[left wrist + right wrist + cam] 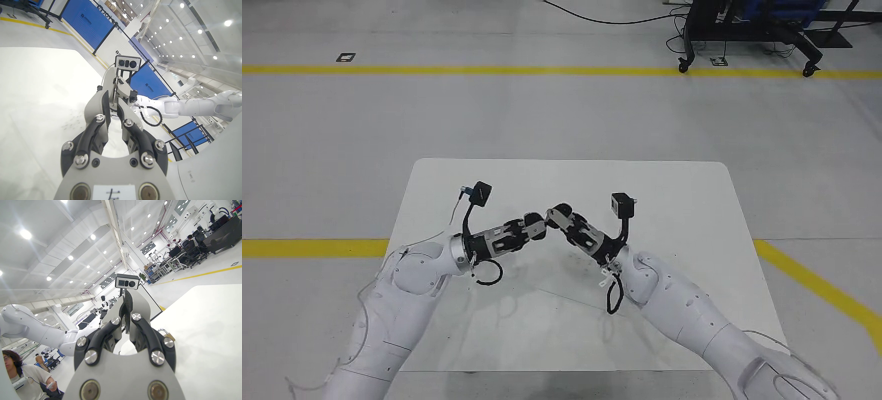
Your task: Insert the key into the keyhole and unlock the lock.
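My two grippers meet tip to tip above the middle of the white table (672, 200). The right gripper (126, 300) has its black pads pressed together on a thin metal key (114, 92), which I see edge-on in the left wrist view. My left gripper (113, 96) faces it with its pads a little apart, one on each side of that key. In the top view the left gripper (534, 221) and the right gripper (558, 213) nearly touch. A small padlock (167, 335), brass body with a silver shackle, is up above the table just beside the right gripper's fingers.
The table's bare white top (442, 190) spreads out on all sides of the arms. Yellow floor lines (542, 70) run past the table, and a black wheeled frame (742, 40) stands far off at the back right.
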